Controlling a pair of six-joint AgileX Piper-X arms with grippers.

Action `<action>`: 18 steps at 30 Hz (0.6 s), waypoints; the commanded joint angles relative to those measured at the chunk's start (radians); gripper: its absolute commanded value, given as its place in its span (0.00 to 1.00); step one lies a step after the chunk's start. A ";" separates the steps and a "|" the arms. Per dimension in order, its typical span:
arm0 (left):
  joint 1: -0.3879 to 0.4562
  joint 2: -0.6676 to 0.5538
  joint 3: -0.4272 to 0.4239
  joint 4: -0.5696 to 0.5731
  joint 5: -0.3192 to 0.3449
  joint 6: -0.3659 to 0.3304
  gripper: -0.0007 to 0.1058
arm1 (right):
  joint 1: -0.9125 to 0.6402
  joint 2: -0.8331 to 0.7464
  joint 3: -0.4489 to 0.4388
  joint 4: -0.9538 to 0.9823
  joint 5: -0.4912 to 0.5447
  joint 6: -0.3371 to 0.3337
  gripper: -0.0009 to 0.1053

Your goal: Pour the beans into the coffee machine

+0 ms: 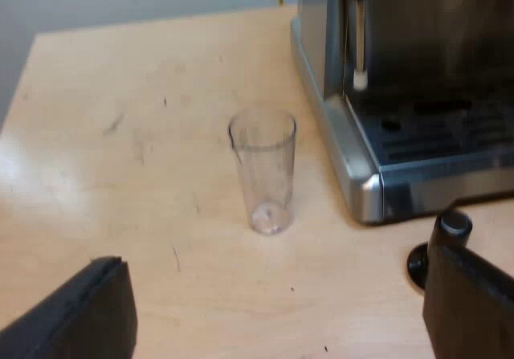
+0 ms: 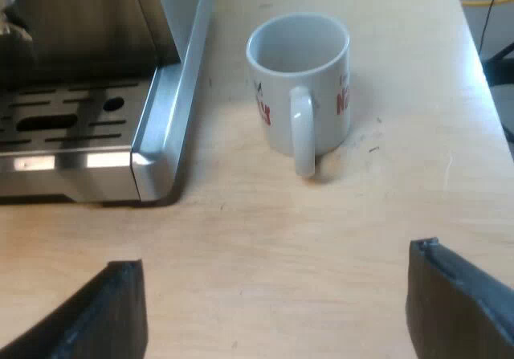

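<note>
Left gripper (image 1: 277,295): two black fingers set wide apart, nothing between them, light wooden table (image 1: 120,134) below. Behind one of the fingers (image 1: 466,303) stands a tamper with a black knob (image 1: 454,224). Its round dark base rests on the table, and part of it is hidden by the finger.

Beyond the left gripper: measuring glass (image 1: 263,170), a clear, tapered tumbler, upright on the table with the mouth up. The wall is see-through down to the base and the inside looks empty. It stands near the corner of the espresso machine (image 1: 361,174), apart from it and touching nothing but the table.

Machine: brushed steel body with a slotted dark drip tray (image 1: 450,130) at its front. A thin metal steam wand with a white tip (image 1: 359,78) hangs over the tray.

Right gripper (image 2: 277,295): black fingers likewise spread wide, holding nothing, over bare table (image 2: 321,238).

Farther on: white ceramic mug with red lettering (image 2: 297,78), upright, its handle turned toward the right gripper, interior pale. It sits on the table just beside the steel side of the machine (image 2: 161,94), not touching it. The drip tray (image 2: 64,110) grate shows at the machine's front, with bright reflections on the steel lip below it.
</note>
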 commanded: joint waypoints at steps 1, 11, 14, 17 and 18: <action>-0.001 -0.039 0.023 -0.011 -0.008 -0.012 0.72 | -0.005 -0.048 0.011 -0.012 -0.006 -0.012 0.65; -0.001 -0.039 0.067 -0.011 -0.002 -0.012 0.72 | -0.005 -0.048 0.061 -0.011 -0.006 -0.012 0.65; -0.001 -0.039 0.067 -0.013 -0.002 -0.012 0.72 | -0.005 -0.048 0.071 -0.011 -0.006 -0.012 0.65; -0.001 -0.039 0.067 -0.013 -0.002 -0.012 0.72 | -0.005 -0.048 0.084 -0.011 -0.006 -0.012 0.65; -0.001 -0.039 0.067 -0.013 -0.002 -0.012 0.72 | -0.005 -0.048 0.090 -0.011 -0.006 -0.012 0.65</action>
